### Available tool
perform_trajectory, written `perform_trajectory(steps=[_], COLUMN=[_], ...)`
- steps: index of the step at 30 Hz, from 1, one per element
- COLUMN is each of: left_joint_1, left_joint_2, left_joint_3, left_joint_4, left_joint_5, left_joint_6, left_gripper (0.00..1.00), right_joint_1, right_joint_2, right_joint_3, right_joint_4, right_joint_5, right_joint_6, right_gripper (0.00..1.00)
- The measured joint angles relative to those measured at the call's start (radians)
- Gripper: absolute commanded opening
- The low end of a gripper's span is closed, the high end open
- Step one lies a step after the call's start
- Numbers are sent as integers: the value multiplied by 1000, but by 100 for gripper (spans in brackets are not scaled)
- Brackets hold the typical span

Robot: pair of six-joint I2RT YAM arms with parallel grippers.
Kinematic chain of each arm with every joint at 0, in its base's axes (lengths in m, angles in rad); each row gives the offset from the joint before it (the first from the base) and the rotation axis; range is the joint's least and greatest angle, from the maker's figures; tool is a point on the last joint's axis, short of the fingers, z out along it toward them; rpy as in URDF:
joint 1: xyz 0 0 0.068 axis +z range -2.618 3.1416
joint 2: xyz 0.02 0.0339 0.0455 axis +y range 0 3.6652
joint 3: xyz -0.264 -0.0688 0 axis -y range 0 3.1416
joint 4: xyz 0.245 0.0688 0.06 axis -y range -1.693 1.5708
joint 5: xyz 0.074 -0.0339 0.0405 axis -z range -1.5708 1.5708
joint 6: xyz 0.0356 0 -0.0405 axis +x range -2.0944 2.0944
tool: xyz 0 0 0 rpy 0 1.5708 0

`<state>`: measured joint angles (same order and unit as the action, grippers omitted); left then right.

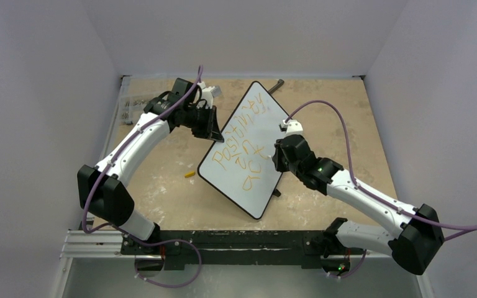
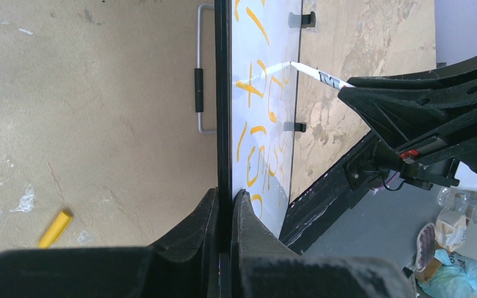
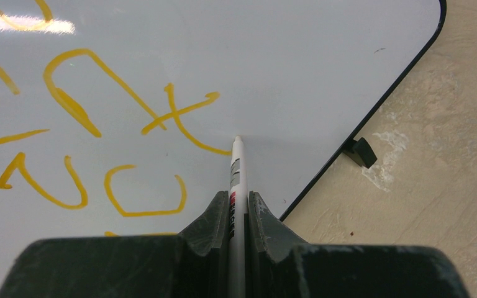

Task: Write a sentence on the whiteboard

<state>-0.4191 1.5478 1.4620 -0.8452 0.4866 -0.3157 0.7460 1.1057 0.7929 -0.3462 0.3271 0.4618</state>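
The whiteboard (image 1: 258,118) lies tilted across the table's middle, with a thin black frame. The sentence (image 1: 243,152) is orange-yellow lettering in three lines; the last line ends at "act". My left gripper (image 1: 215,129) is shut on the board's left edge, and in the left wrist view (image 2: 230,200) its jaws pinch the black frame. My right gripper (image 1: 273,155) is shut on a white marker (image 3: 236,171) whose tip touches the board (image 3: 298,56) just after the "t" (image 3: 177,115). The left wrist view also shows the marker (image 2: 317,74) meeting the board (image 2: 266,43).
A yellow marker cap (image 1: 189,174) lies on the table left of the board, also in the left wrist view (image 2: 54,227). Small metal parts (image 1: 130,102) lie at the back left. A wire stand (image 2: 200,74) sticks out behind the board. A black foot (image 3: 360,151) sits on its edge. White walls enclose the table.
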Motion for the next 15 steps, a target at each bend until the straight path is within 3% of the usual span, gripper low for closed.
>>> perform_trajectory(steps=[15], left_joint_1=[0], left_joint_2=[2], left_joint_3=[0], left_joint_4=[6], left_joint_5=[25], left_joint_6=[5], left_gripper=[0], right_joint_1=[-18], right_joint_2=[-92], right_joint_3=[7], right_joint_4=[40], right_joint_5=[35], right_joint_6=[-19], right_gripper=[0])
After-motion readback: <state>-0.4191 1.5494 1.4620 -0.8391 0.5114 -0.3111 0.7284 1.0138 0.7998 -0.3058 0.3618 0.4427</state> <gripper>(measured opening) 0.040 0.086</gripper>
